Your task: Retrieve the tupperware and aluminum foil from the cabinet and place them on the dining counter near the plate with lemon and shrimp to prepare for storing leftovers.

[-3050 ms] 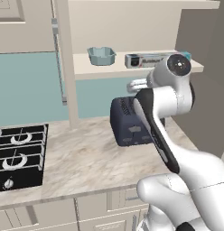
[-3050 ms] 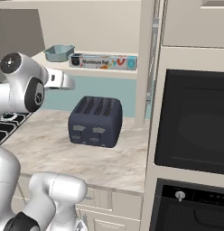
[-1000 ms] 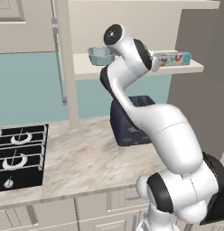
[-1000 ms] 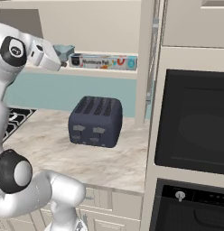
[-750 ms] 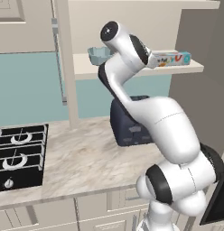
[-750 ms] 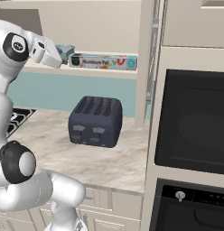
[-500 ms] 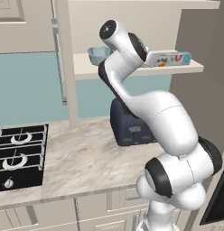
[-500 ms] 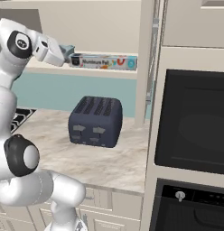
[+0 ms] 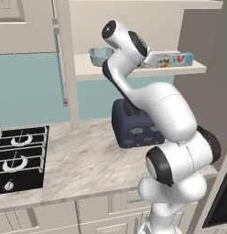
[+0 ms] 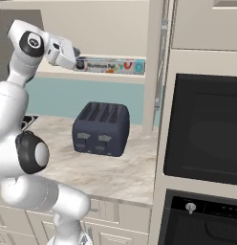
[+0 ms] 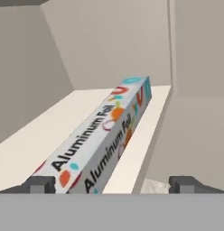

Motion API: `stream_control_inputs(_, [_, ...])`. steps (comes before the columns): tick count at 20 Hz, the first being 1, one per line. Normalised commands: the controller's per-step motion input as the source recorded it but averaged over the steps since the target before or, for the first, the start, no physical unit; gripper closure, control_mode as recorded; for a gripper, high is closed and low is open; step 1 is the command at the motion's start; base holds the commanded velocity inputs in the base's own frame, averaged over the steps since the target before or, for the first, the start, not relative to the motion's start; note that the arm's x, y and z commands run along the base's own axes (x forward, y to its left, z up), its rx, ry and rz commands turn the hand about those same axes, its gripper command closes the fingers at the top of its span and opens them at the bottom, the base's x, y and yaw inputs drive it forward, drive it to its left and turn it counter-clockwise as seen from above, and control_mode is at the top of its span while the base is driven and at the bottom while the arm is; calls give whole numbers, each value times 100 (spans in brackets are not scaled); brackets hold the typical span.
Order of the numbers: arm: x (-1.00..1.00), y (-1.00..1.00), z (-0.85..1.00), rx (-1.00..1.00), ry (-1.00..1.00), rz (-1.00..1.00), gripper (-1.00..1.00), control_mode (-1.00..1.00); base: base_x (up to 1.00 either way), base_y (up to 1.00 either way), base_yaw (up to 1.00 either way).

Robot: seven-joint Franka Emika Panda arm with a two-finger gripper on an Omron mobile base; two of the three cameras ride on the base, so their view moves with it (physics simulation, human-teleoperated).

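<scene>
Here I have the gripper (image 11: 112, 184) up at the open cabinet (image 9: 133, 71), its jaws spread wide and holding nothing. In the hand view the two dark fingertips (image 11: 40, 184) stand on either side of the near end of the aluminum foil (image 11: 107, 135) box. I cannot tell whether they touch it. The box lies flat along the pale shelf (image 11: 50, 131) near its front edge, running away from me lengthwise, its teal end farthest off.

From the left base view, the tupperware (image 9: 99, 55) sits on the same shelf, at the left end, partly hidden behind my arm, with the foil box over to the right. Below the shelf a dark navy toaster (image 10: 101, 128) stands on the marble bench (image 10: 115, 167), and a black hob (image 9: 17, 157) lies at the bench's left.
</scene>
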Motion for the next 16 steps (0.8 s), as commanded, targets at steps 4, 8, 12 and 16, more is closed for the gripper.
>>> stream_control_inputs(4, [41, 0, 0, 0, 0, -17, -100, -100, 0, 0, 0])
stream_control_inputs(8, [33, 0, 0, 0, 0, -17, -100, -100, 0, 0, 0])
stream_control_inputs(12, [20, 0, 0, 0, 0, -19, -100, -100, 0, 0, 0])
stream_control_inputs(16, [15, 0, 0, 0, 5, -17, -100, -100, 0, 0, 0])
